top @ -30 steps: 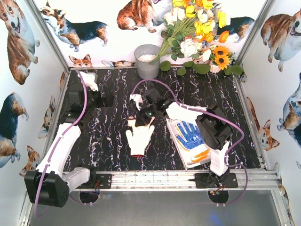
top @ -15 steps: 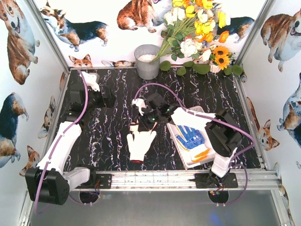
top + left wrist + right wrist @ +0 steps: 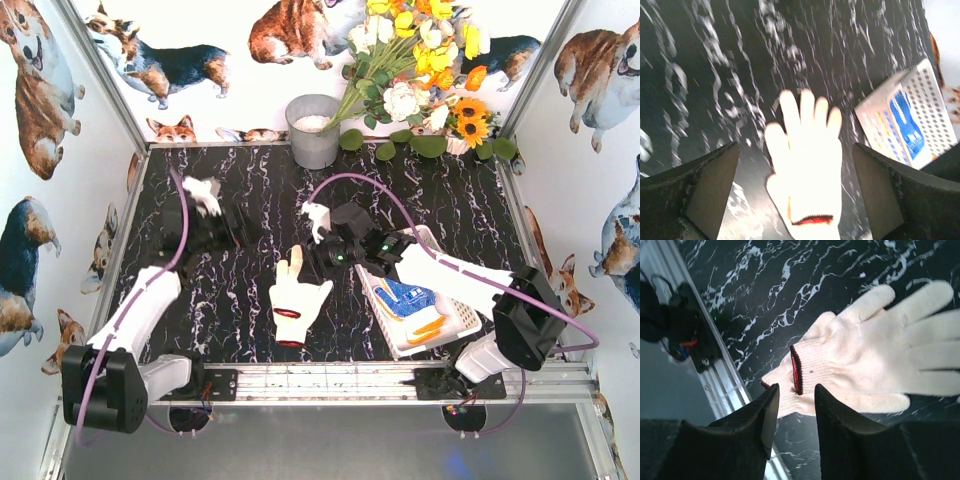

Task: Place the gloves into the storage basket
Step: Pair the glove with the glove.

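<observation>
The table (image 3: 240,190) is black with white marble veins, and walls with a corgi print (image 3: 40,90) close it in on three sides. At the far edge stands a grey metal bucket (image 3: 313,135), and beside it a bunch of artificial flowers (image 3: 415,60). An aluminium rail (image 3: 330,378) runs along the near edge.

The storage basket (image 3: 452,318) sits on the right part of the table, turned a little. Inside lie a blue-dotted glove (image 3: 405,297) and, nearer to the rail, a yellow glove with orange cuff (image 3: 430,328). The right forearm passes over the far-left corner of the basket and hides that part.

Two white gloves (image 3: 298,300) with red cuff edges, one on top of the other, are outside the basket, just to the left of it. They lie flat on the table, with the fingers pointing to the far side and the cuffs toward the rail.

The right gripper (image 3: 318,252) hangs over the gloves' fingertips. In the right wrist view its jaws stand only a little apart, with nothing between them; a cuff on the table shows through the gap.

The left gripper (image 3: 222,232) is above the table, to the left of the gloves. Its jaws are wide apart and hold nothing; the gloves show between them in the left wrist view
</observation>
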`<action>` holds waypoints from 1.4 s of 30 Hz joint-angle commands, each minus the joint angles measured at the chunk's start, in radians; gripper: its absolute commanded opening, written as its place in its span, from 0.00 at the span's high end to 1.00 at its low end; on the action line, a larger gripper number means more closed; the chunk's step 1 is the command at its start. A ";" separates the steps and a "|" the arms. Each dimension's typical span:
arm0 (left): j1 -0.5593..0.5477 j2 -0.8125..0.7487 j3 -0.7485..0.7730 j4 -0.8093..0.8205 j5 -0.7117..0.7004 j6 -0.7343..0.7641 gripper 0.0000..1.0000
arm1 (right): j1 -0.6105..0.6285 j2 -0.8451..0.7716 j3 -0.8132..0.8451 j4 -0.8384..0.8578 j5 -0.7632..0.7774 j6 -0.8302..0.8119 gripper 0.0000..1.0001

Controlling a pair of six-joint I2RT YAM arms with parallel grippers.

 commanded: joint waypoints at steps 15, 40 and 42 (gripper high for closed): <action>-0.128 0.205 -0.253 0.300 0.198 -0.377 0.40 | 0.052 0.097 -0.078 -0.024 0.304 0.873 0.64; -0.158 0.387 -0.232 0.301 0.071 -0.297 0.46 | 0.055 0.211 -0.035 -0.079 0.366 0.931 0.61; -0.158 0.408 -0.231 0.337 0.089 -0.310 0.49 | 0.055 0.222 -0.025 -0.081 0.365 0.923 0.61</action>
